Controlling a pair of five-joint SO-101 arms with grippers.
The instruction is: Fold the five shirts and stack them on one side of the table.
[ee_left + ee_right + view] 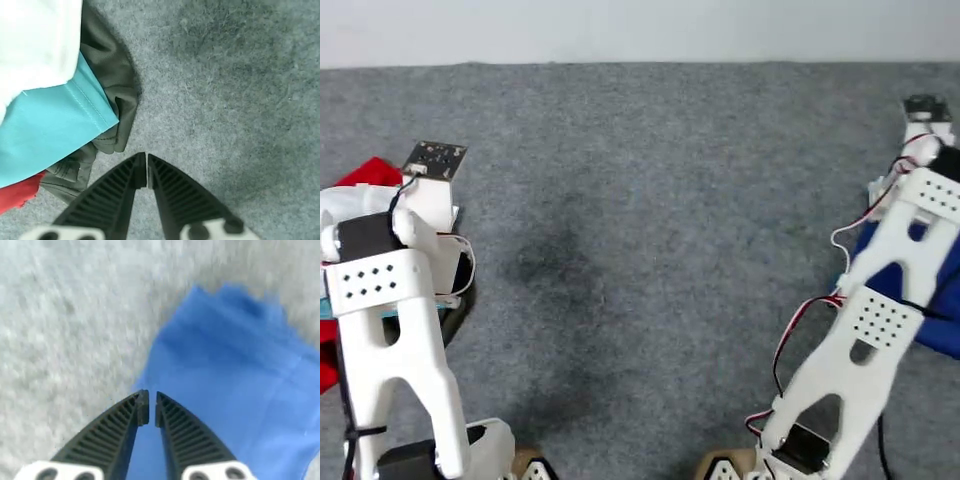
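From above, the grey, carpet-covered counter (pixel 650 200) carries the shirts at two opposite edges. A crumpled red shirt (pixel 365 175) and a soft white shirt (pixel 345 205) lie heaped at the left edge, partly under the white plastic left arm (pixel 390 300). That arm rises from the near edge and bends over the heap, with its wrist pointing down. At the right edge lies a flat bright blue shirt (pixel 942 318). The white right arm (pixel 880 320) stretches diagonally from the near edge across it, with red and white wires trailing along its side. This view hides both arms' fingers beneath their wrists.

The left wrist view opens up the heap. The white shirt (pixel 35 45) lies on top, and a smooth teal shirt (pixel 45 130) with a stitched hem lies below it. A rumpled dark olive shirt (pixel 112 85) sticks out underneath, and a corner of the red shirt (pixel 17 195) shows lowest. The black ribbed left claw (pixel 146 170) is clenched on nothing, its tips meeting over bare counter (pixel 225 90) just beside the olive fabric.

The right wrist view shows the blue shirt (pixel 235 380) with its edge and one corner lying on the counter (pixel 65 325). The right claw (pixel 149 407) hangs over that edge, its tips drawn almost together with only a slit between them, gripping no cloth.
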